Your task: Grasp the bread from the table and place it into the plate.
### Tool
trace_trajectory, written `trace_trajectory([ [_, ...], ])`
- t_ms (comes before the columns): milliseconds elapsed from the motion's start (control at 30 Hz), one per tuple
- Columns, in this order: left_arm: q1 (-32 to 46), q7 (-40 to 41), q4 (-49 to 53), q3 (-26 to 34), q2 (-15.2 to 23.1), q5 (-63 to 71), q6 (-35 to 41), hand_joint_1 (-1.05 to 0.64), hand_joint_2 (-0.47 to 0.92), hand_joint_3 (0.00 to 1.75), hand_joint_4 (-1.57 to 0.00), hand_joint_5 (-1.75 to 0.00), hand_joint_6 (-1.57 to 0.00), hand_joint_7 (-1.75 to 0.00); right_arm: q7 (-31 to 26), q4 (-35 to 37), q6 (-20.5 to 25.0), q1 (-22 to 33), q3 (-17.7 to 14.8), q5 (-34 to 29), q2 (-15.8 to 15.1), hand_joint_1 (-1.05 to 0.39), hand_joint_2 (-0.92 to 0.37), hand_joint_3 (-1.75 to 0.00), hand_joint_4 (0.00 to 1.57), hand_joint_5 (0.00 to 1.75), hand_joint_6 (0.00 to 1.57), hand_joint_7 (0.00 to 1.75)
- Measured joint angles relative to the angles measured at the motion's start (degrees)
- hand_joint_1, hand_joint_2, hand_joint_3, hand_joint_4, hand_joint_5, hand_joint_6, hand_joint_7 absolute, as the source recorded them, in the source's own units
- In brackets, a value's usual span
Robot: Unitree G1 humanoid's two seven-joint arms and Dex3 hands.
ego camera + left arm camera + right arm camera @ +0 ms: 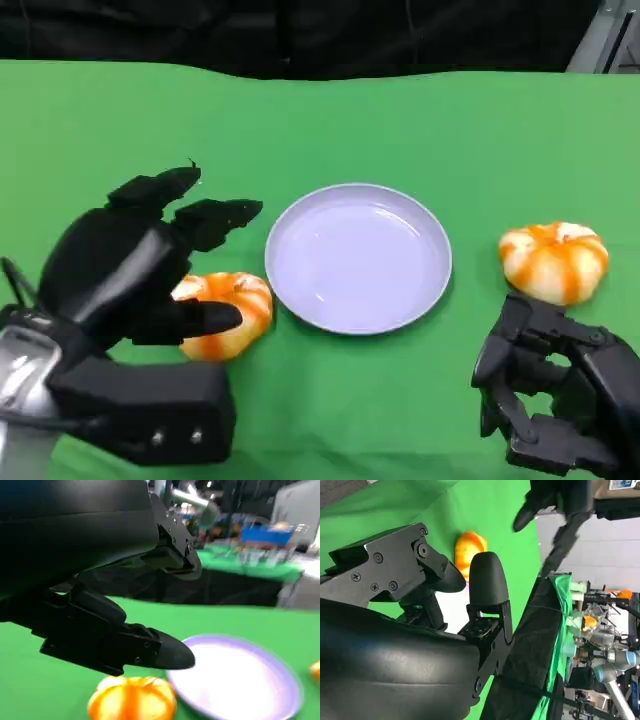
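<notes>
The left hand (150, 265) hovers over the near bread (222, 313), fingers spread and holding nothing; that bread lies on the green table (90, 120) at about eight o'clock from the plate (358, 257), just beside its rim; the right hand (555, 395) sits idle, fingers loosely curled round nothing, at six o'clock of a second bread (555, 260). A shallow close could, I judge, squeeze the round loaf out sideways or knock it against the rim; open cloth lies towards nine o'clock, the plate's bowl is bare.
</notes>
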Motion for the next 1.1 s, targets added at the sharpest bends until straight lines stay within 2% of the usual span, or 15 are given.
trace_trajectory([
  [233, -4.7, 3.8, 11.9, -5.9, 0.0, 3.7, 2.9, -0.93, 0.92, 0.36, 0.0, 0.0, -0.27, 0.0, 0.0, -0.2, -0.1, 0.3, 0.2, 0.0, 0.0, -0.05, -0.69, -1.02, 0.73, 1.75, 0.64, 1.57],
  [767, -7.7, 6.0, 22.1, -13.0, -0.2, 4.7, 9.0, -0.97, 0.92, 0.47, 0.0, 0.0, -0.22, 0.0, -0.1, -1.4, 0.2, 0.6, 0.2, 0.4, 0.0, -0.06, -0.68, -1.05, 0.73, 1.75, 0.63, 1.57],
  [1100, -12.6, 7.5, 33.0, -16.2, -2.4, 3.1, 9.5, -0.98, 0.92, 0.53, 0.0, 0.0, -0.22, -0.01, -0.2, -2.2, 0.2, 1.4, 0.4, 0.2, 0.0, -0.06, -0.68, -1.06, 0.74, 1.75, 0.63, 1.58],
])
